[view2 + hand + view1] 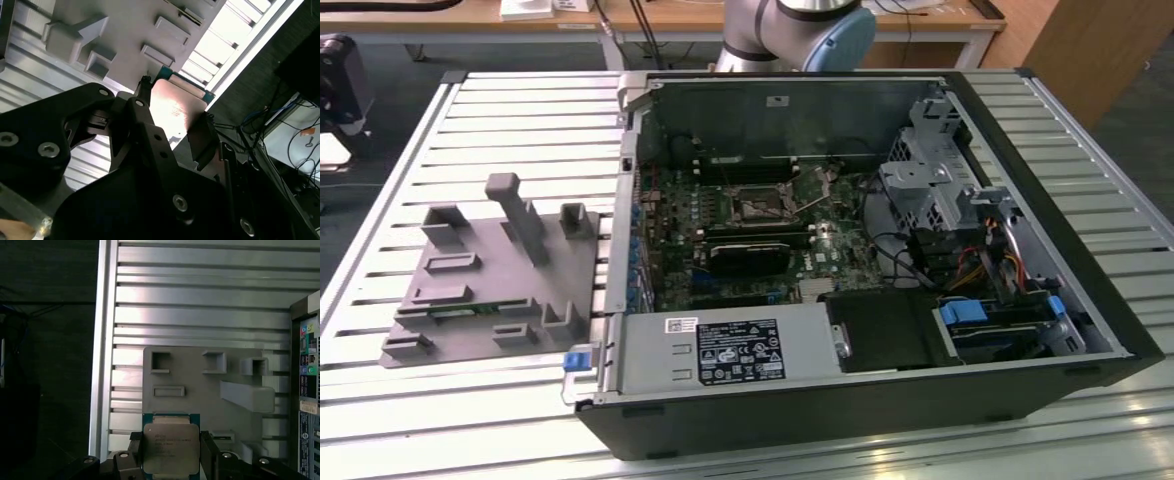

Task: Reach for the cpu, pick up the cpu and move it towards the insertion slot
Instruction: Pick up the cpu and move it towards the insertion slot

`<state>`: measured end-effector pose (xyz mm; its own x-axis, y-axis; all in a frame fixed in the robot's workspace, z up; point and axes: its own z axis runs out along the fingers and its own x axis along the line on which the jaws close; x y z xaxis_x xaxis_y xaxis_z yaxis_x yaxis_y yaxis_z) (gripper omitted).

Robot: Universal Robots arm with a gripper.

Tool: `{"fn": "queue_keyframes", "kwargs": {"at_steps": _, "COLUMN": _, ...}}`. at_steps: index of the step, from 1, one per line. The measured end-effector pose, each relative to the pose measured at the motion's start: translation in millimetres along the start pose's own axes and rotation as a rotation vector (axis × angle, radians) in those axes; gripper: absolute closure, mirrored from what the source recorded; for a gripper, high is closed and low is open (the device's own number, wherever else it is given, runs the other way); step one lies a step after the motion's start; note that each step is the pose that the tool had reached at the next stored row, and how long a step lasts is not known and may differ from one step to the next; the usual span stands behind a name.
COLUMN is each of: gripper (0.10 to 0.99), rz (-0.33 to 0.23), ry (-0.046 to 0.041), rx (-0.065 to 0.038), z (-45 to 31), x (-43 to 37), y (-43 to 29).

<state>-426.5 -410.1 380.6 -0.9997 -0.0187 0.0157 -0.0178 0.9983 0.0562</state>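
In both wrist views my gripper (170,456) (175,117) is shut on the cpu (169,446) (175,107), a flat square chip with a shiny silver top and a green rim. A dark finger (131,455) presses one side of the chip and the other finger (208,455) presses the opposite side. The chip sits over the edge of the grey fixture plate (200,385) (125,35); it hangs above the plate and does not rest on it. The insertion slot (757,205) is a square socket with a silver frame on the motherboard inside the open computer case (1107,330).
The grey fixture plate (480,280) with raised blocks and posts lies on the slatted metal table (520,110) at the exterior view's left of the case. A long black card (754,252) sits below the socket. The arm's base (794,30) stands behind the case.
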Motion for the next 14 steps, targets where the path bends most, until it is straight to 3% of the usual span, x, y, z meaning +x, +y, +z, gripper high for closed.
{"fn": "queue_keyframes", "kwargs": {"at_steps": 14, "gripper": 0.545, "rz": 0.000, "ry": 0.0001, "rx": 0.000, "z": -21.1, "x": 0.3, "y": 1.2}}
